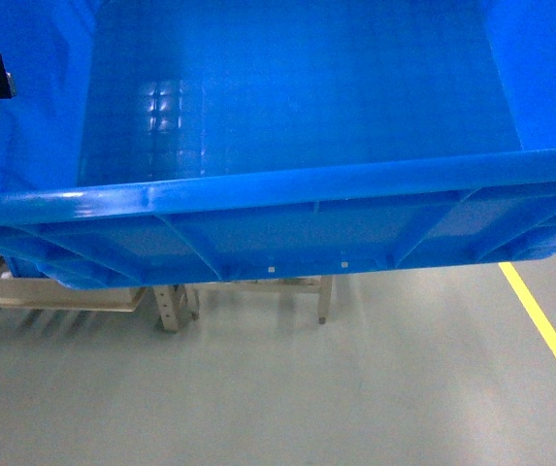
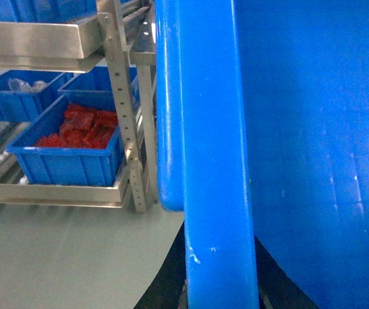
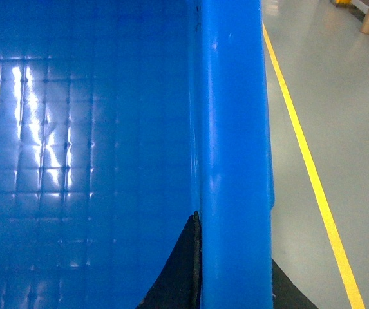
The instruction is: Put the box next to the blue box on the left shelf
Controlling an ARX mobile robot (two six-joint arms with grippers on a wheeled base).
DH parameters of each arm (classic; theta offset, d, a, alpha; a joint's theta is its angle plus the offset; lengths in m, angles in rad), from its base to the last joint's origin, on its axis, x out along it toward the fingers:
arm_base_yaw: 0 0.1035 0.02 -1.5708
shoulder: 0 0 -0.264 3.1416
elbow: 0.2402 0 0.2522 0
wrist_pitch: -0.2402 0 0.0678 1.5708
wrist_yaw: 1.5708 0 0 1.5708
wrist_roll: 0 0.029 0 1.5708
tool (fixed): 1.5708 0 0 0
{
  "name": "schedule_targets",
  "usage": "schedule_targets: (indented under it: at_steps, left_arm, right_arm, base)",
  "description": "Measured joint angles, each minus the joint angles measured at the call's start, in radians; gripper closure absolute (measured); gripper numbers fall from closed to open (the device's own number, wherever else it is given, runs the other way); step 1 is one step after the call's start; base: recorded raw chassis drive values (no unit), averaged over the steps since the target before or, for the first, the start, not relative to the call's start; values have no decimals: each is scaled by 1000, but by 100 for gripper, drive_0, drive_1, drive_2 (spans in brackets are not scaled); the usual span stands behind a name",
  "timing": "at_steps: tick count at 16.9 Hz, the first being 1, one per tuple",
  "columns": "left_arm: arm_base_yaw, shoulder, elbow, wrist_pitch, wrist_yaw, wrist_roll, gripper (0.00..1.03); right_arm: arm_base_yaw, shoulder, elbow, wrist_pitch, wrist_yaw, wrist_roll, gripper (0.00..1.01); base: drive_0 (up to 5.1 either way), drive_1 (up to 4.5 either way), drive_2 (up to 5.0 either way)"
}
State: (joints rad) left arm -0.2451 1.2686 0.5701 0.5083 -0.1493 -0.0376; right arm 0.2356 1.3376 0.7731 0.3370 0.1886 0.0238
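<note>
Both grippers, left (image 2: pixel 219 293) and right (image 3: pixel 232 283), clamp the crate (image 1: pixel 287 116) rim, which blocks your view; watch for clipping the shelf (image 2: pixel 55 193) lip.

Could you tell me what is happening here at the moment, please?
The robot is holding a big blue box up in front of itself, one gripper clamped on each side rim: the left gripper and the right gripper. The box looks empty. It is off the floor and not yet on the left shelf, a roller rack beside it where a smaller blue box of red parts already sits.
</note>
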Motion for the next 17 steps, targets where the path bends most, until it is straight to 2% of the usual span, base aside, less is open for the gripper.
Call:
schedule_targets:
  at_steps: [17]
  left_arm:
    - [0, 0, 0, -1, 0, 0, 97]
  right_arm:
    - [0, -3, 0, -4, 1, -2, 93]
  base:
    - [-13, 420, -446]
